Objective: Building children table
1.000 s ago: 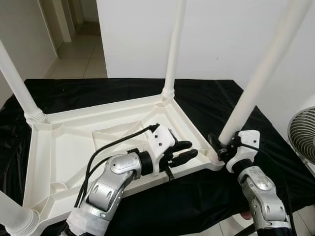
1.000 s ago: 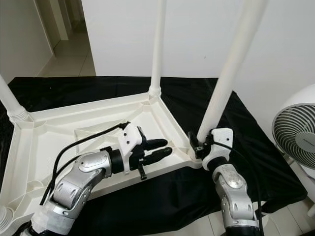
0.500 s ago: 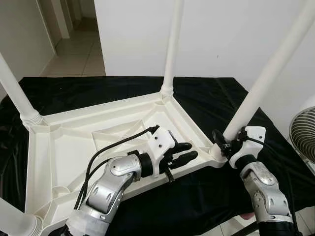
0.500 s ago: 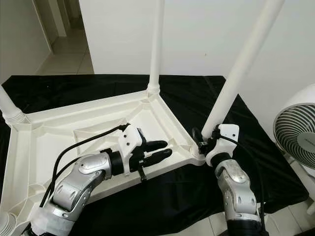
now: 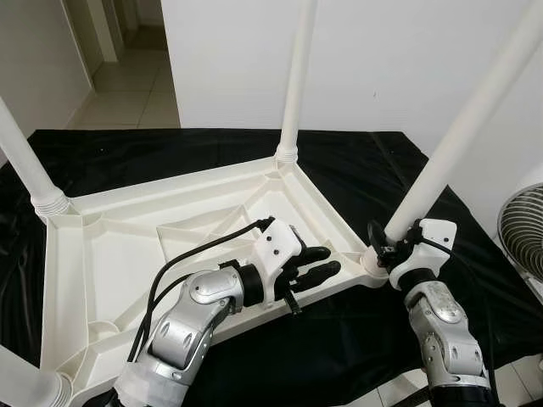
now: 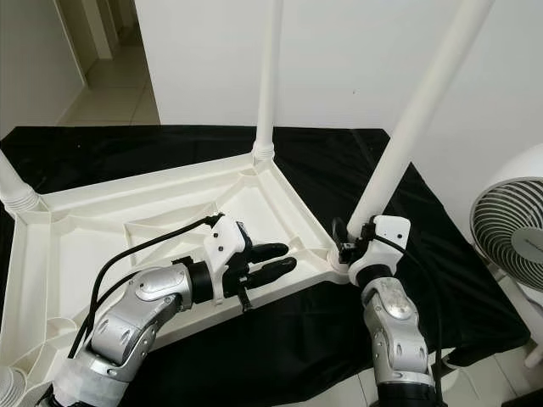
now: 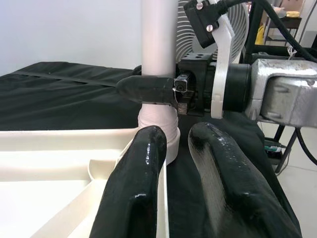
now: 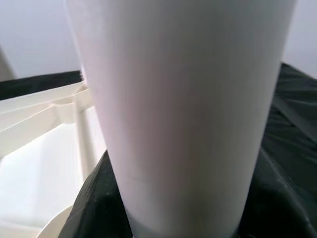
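1. Tabletop: white plastic, lying upside down on a black cloth, ribbed underside facing up. It sits slightly askew, its near right corner well in from the cloth's front edge.

2. Legs: four white legs point upward from the corners. Far leg is seated in its corner socket; far left leg likewise, with its threaded collar showing. Near left leg is cut off by the frame edge. Near right leg stands about upright.

3. Right gripper: fingers clamped on the base of the near right leg, just above its collar at the corner socket. The left wrist view shows one black finger wrapped around the tube.

4. Left gripper: fingers apart, holding nothing, resting over the tabletop's near long rim and pointing toward the right corner. Contact with the rim cannot be confirmed.

5. Progress, as judged: late stage. All four legs are in place; the near right leg appears to be the one in hand, not yet fully seated or tightened.

6. Remaining, as judged: tighten that leg, then turn the table upright.

7. Surroundings: fan stands off the cloth to the right.
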Robot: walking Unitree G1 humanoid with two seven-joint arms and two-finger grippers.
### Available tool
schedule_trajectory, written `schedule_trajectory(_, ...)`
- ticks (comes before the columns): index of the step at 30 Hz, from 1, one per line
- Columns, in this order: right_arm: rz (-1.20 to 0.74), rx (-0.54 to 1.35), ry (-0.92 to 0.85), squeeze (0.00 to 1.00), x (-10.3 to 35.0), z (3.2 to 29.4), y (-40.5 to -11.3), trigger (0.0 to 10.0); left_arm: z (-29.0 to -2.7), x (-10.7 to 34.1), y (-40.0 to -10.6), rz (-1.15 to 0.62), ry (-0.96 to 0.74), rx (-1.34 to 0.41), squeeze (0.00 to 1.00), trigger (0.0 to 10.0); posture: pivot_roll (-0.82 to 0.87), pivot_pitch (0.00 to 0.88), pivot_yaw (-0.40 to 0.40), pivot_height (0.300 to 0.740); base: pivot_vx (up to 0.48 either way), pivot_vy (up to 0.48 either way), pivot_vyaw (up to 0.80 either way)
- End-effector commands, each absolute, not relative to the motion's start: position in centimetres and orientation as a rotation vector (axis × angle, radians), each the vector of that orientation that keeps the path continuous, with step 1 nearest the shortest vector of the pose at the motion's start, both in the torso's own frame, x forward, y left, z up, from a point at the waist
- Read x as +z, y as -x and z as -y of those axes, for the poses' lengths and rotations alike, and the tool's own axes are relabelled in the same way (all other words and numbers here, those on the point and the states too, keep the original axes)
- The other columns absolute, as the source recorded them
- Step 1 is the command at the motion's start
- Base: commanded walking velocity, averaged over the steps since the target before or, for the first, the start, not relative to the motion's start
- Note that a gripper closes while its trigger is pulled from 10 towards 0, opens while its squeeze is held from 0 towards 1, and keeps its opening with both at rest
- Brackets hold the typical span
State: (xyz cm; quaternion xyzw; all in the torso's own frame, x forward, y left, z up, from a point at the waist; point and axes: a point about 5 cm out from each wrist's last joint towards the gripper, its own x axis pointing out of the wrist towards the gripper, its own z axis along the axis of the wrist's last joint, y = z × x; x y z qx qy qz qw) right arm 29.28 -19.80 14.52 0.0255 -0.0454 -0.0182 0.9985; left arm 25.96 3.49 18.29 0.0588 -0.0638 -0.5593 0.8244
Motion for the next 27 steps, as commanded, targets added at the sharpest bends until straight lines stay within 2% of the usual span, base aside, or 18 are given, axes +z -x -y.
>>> schedule_trajectory(1, -0.036, -0.112, -0.101, 0.00, 11.8, 20.6, -28.7, 10.0, -3.5, 18.4, -26.0, 0.141, -0.117, -1.132, 0.00, 10.0, 0.02, 0.052, -0.002, 0.740, 0.000, 0.000, 0.00)
schedule_trajectory(2, -0.036, -0.112, -0.101, 0.00, 11.8, 20.6, -28.7, 10.0, -3.5, 18.4, -26.0, 0.141, -0.117, -1.132, 0.00, 10.0, 0.02, 0.052, -0.002, 0.740, 0.000, 0.000, 0.00)
schedule_trajectory(4, -0.039, -0.248, -0.127, 0.00, 11.4, 19.9, -29.1, 10.0, -3.5, 18.5, -26.2, 0.141, -0.115, -1.129, 0.00, 10.0, 0.02, 0.052, -0.005, 0.740, 0.000, 0.000, 0.00)
schedule_trajectory(7, -0.037, -0.307, -0.133, 0.00, 11.4, 19.6, -29.2, 10.0, -3.5, 18.5, -26.2, 0.143, -0.115, -1.128, 0.00, 10.0, 0.02, 0.052, -0.006, 0.740, 0.000, 0.000, 0.00)
schedule_trajectory(9, -0.045, -0.382, -0.147, 0.00, 11.4, 18.0, -29.7, 10.0, -3.4, 18.6, -26.2, 0.145, -0.117, -1.127, 0.00, 10.0, 0.03, 0.050, -0.010, 0.740, 0.000, 0.000, 0.00)
schedule_trajectory(12, -0.044, -0.397, -0.150, 0.00, 11.5, 17.6, -29.8, 10.0, -3.4, 18.6, -26.2, 0.145, -0.119, -1.126, 0.00, 10.0, 0.03, 0.049, -0.013, 0.740, 0.000, 0.000, 0.00)
schedule_trajectory(14, -0.031, -0.314, -0.188, 0.00, 11.7, 16.1, -30.0, 10.0, -3.5, 18.6, -26.2, 0.147, -0.116, -1.119, 0.00, 10.0, 0.03, 0.046, -0.021, 0.740, 0.000, 0.000, 0.00)
schedule_trajectory(20, -0.027, -0.280, -0.198, 0.00, 11.8, 15.7, -30.1, 10.0, -3.5, 18.6, -26.2, 0.147, -0.114, -1.117, 0.00, 10.0, 0.03, 0.046, -0.021, 0.740, 0.000, 0.000, 0.00)
schedule_trajectory(21, 0.004, -0.250, -0.207, 1.00, 12.1, 15.7, -30.1, 10.0, -3.4, 18.6, -26.2, 0.148, -0.109, -1.115, 0.00, 10.0, 0.03, 0.040, -0.023, 0.740, 0.000, 0.000, 0.00)
schedule_trajectory(27, 0.089, -0.197, -0.224, 1.00, 13.2, 16.2, -30.1, 10.0, -3.2, 18.6, -26.2, 0.150, -0.104, -1.117, 0.00, 10.0, 0.02, 0.037, -0.023, 0.740, 0.000, 0.000, 0.00)
